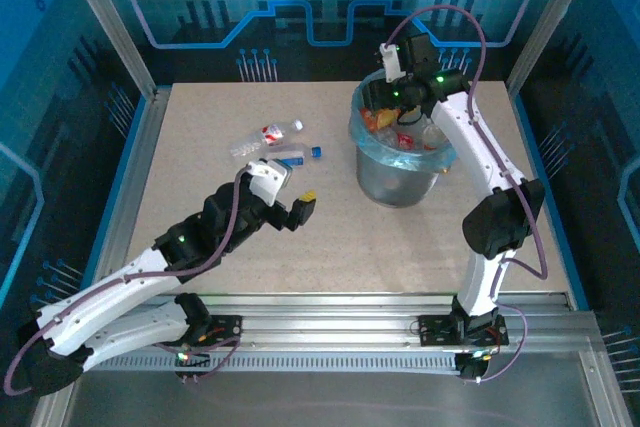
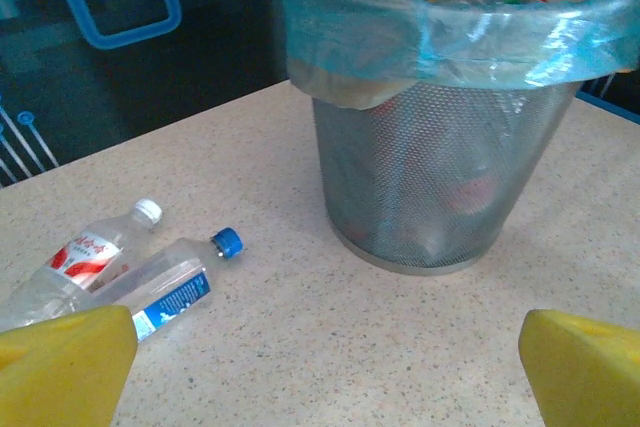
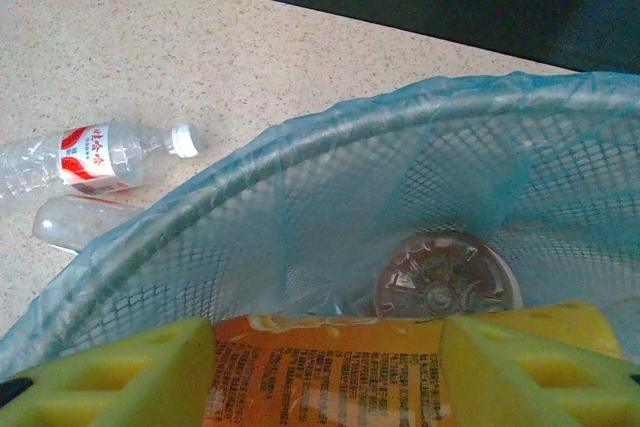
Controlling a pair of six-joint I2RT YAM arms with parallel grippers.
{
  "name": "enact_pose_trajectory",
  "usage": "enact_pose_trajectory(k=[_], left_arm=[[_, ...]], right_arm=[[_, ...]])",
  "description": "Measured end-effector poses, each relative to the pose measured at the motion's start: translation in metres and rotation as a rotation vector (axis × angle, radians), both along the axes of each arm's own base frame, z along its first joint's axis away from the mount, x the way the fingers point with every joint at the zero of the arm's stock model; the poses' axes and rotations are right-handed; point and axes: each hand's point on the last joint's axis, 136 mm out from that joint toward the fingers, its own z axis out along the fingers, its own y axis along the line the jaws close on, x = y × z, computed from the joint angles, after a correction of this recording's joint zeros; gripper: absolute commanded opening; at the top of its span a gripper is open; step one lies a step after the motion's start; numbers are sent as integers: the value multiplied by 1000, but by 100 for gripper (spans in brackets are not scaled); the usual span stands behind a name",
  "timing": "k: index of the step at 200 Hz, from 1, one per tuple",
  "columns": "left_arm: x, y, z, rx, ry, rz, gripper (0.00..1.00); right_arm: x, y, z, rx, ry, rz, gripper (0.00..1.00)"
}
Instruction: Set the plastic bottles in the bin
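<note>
The bin (image 1: 396, 183), a grey mesh bucket with a light-blue bag, stands at the back right with several bottles inside. My right gripper (image 1: 398, 97) hangs over its rim, shut on an orange-labelled bottle (image 3: 325, 372) that sits between the yellow fingers (image 3: 110, 377). Below it in the bin (image 3: 300, 152) lies a clear bottle (image 3: 445, 277), base up. Two bottles lie on the table left of the bin: one with a red label and white cap (image 1: 268, 134), one with a blue cap (image 1: 300, 154). My left gripper (image 1: 297, 210) is open just in front of them, nothing between its fingers.
In the left wrist view the red-labelled bottle (image 2: 85, 257) and the blue-capped bottle (image 2: 175, 292) lie at the left, the bin (image 2: 430, 177) at the upper right, and my left gripper (image 2: 330, 372) is over bare table. Metal frame rails edge the table (image 1: 200, 277).
</note>
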Motion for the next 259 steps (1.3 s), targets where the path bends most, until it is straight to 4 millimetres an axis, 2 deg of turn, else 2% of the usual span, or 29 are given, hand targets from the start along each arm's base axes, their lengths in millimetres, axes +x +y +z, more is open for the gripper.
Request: enact_pose_trajectory(k=[21, 48, 65, 96, 107, 124, 146, 147, 169, 188, 213, 232, 245, 259], left_arm=[[9, 9, -6, -6, 25, 52, 99], [24, 26, -12, -23, 76, 140, 99], [44, 47, -14, -47, 133, 242, 99], [83, 85, -23, -77, 249, 409, 99], [94, 94, -33, -66, 299, 439, 99], [112, 97, -56, -24, 389, 439, 99], [137, 89, -88, 74, 492, 383, 99], [139, 88, -91, 82, 501, 374, 99], [167, 78, -117, 208, 569, 322, 99], [199, 81, -131, 285, 597, 316, 99], [237, 110, -150, 325, 643, 352, 99], [260, 138, -165, 350, 691, 385, 99], [273, 151, -175, 366, 717, 394, 99], [282, 156, -187, 383, 744, 381, 99]], right_arm=[[0, 2, 4, 12, -2, 4, 65], [-3, 5, 17, 42, -5, 12, 74], [-4, 6, 28, 66, -18, 1, 79], [-15, 2, 55, 80, -75, -18, 81], [-25, 2, 70, 84, -119, -18, 82], [-53, 7, 92, 89, -189, 4, 82], [-99, 25, 106, 113, -265, 86, 82], [-105, 27, 107, 118, -274, 99, 82], [-137, 40, 105, 146, -311, 167, 81], [-149, 47, 94, 150, -309, 199, 81], [-155, 54, 79, 131, -281, 227, 82], [-155, 54, 77, 121, -278, 232, 81], [-156, 54, 77, 118, -279, 236, 81], [-156, 54, 77, 115, -279, 237, 81]])
